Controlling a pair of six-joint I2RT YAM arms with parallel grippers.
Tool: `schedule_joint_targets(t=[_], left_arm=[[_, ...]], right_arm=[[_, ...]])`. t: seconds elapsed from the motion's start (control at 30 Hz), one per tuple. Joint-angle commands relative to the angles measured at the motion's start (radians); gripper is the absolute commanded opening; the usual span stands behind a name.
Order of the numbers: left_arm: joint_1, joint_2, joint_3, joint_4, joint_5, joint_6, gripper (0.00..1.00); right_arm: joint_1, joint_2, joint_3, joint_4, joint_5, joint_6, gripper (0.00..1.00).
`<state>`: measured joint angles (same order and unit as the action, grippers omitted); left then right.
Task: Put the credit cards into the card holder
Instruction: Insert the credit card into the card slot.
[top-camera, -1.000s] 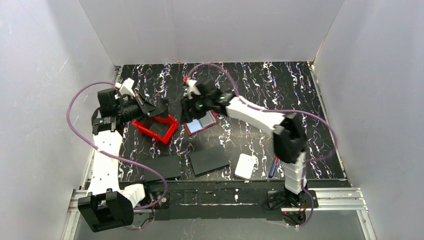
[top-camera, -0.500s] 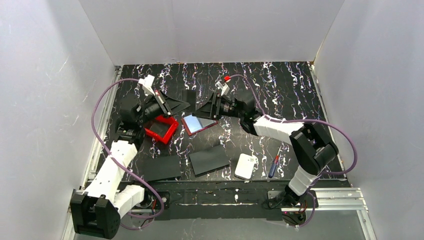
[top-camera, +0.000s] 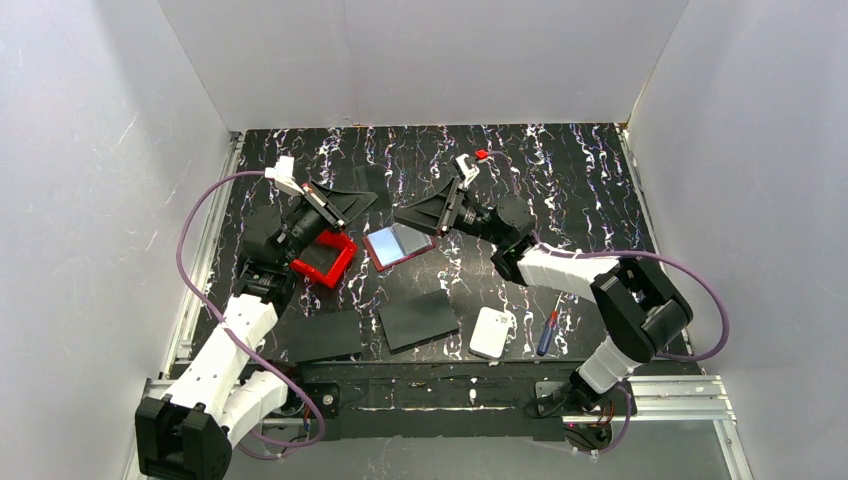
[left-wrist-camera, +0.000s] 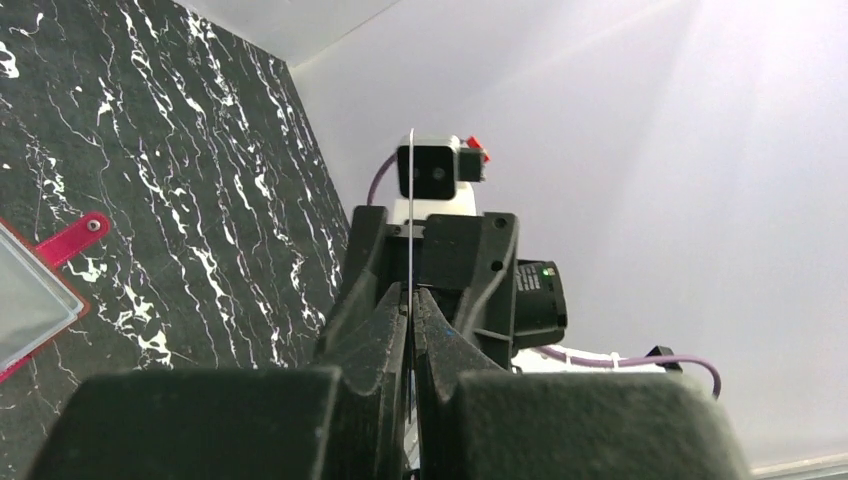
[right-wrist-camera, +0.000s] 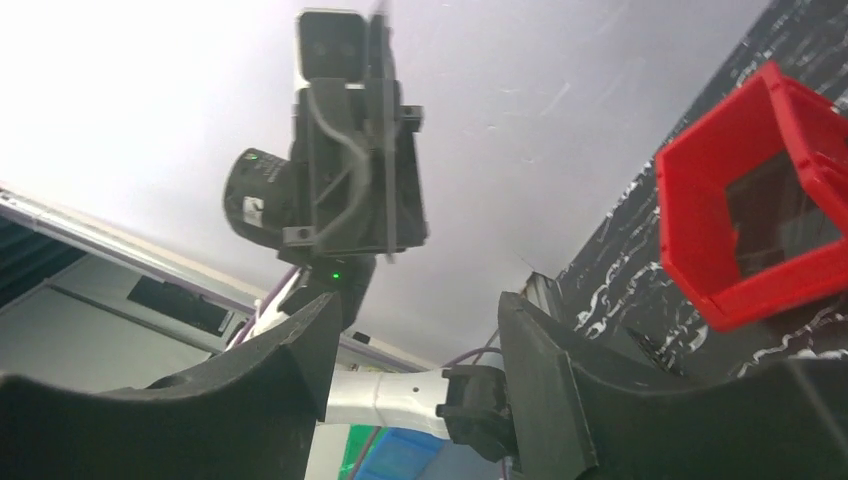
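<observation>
Where the two arms face each other above the counter (top-camera: 560, 180), we see the left pincer (left-wrist-camera: 411, 292) pressed together on a credit card (left-wrist-camera: 411, 200), held edge-on and standing up past its fingertips. The right pincer (right-wrist-camera: 420, 305) is spread and empty, pointing at the left one. Below the gap between both pincers lies the card holder (left-wrist-camera: 75, 236), open on the counter, another card (top-camera: 393, 243) resting on it. A red bin (top-camera: 325, 258) sits just under the left pincer, beside the holder.
</observation>
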<state>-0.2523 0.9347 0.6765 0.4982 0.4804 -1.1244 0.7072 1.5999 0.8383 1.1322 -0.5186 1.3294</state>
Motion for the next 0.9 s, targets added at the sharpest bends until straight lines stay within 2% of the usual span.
schedule_joint_targets(t=[0.0,0.2,0.4,0.57,0.63,0.7,0.73,0.8,0.83,0.87], left_arm=[[-0.003,-0.008,0.002,0.054,-0.027,-0.030,0.00],[-0.022,-0.007,-0.018,0.089,-0.033,-0.054,0.00],[-0.039,-0.004,-0.033,0.113,-0.047,-0.062,0.00],[-0.047,0.000,-0.043,0.124,-0.067,-0.056,0.00],[-0.052,0.016,-0.040,0.123,-0.059,-0.050,0.00],[-0.052,0.030,-0.036,0.117,-0.035,-0.029,0.00],[-0.052,0.029,-0.037,0.089,-0.032,-0.012,0.11],[-0.053,0.013,-0.019,-0.075,-0.054,0.059,0.43],[-0.052,0.012,0.001,-0.182,-0.057,0.113,0.50],[-0.053,0.019,0.031,-0.303,-0.059,0.173,0.51]], right_arm=[[0.007,-0.040,0.053,0.103,0.031,0.016,0.65],[0.025,0.035,0.129,0.156,0.047,0.066,0.52],[0.041,0.077,0.190,0.140,0.068,0.076,0.39],[0.059,0.074,0.195,0.074,0.101,0.055,0.17],[0.061,0.067,0.180,0.036,0.118,0.042,0.02],[0.041,0.055,0.171,-0.049,0.121,0.008,0.01],[0.021,0.049,0.157,-0.073,0.114,-0.008,0.01],[-0.042,0.042,0.131,-0.136,0.057,-0.065,0.01],[-0.080,0.048,0.144,-0.234,0.004,-0.134,0.01],[-0.120,0.056,0.162,-0.359,-0.063,-0.233,0.01]])
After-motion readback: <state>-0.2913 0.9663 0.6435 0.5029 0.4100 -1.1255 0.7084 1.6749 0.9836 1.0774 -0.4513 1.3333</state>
